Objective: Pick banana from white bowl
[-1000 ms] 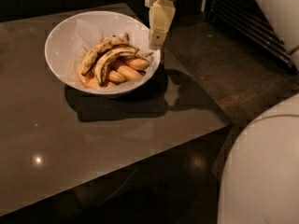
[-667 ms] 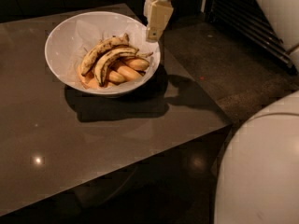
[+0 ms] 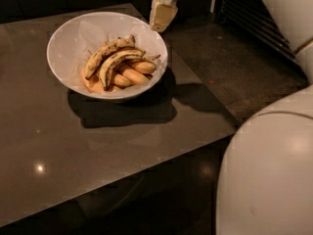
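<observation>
The white bowl [image 3: 68, 43] stands on the dark table near its back right part. In it lie two long, speckled, stem-joined bananas [image 3: 110, 58], on top of several shorter smooth orange-yellow pieces [image 3: 133, 75]. My gripper [image 3: 162, 14] hangs above the bowl's far right rim, high at the top of the view, apart from the bananas. Its pale fingers [image 3: 164, 16] point down and nothing shows between them.
The grey table [image 3: 98, 151] ends at a right edge close to the bowl and a front edge low in the view. Dark floor lies to the right. A slatted panel [image 3: 254, 18] stands at the back right. My white body [image 3: 269, 170] fills the lower right.
The gripper has barely moved. The bananas and bowl have not moved.
</observation>
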You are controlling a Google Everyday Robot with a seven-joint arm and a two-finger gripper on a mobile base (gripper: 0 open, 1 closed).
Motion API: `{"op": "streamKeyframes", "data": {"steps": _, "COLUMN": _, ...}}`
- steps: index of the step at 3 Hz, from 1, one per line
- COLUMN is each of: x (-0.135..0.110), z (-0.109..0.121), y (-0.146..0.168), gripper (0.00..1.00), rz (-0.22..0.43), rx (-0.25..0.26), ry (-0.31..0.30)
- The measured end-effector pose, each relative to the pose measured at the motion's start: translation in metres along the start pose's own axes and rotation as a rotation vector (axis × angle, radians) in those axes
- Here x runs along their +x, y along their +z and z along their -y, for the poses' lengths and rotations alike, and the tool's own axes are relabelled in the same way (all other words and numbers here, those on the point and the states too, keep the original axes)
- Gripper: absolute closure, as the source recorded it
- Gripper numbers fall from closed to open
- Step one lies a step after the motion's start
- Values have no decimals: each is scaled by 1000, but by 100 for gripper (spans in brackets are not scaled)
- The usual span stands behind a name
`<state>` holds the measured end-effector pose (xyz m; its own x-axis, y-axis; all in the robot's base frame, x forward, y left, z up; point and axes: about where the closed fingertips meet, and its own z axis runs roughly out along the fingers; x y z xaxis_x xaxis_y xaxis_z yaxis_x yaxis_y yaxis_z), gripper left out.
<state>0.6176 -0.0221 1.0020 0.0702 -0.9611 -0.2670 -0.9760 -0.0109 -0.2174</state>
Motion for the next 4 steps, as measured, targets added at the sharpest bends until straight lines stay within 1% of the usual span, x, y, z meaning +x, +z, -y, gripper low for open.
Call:
{"op": "streamKeyframes", "data": {"steps": 1, "x": 0, "z": 0, "y": 0, "gripper": 85, "rz": 0, "rx": 0, "ry": 0}}
{"op": "streamKeyframes", "data": {"steps": 2, "x": 5, "z": 1, "y": -3, "gripper": 62, "rz": -30, "rx": 19, "ry": 4}}
{"op": "streamKeyframes", "data": {"steps": 4, "x": 8, "z": 6, "y": -2, "gripper": 15, "rz": -62, "rx": 25, "ry": -8}}
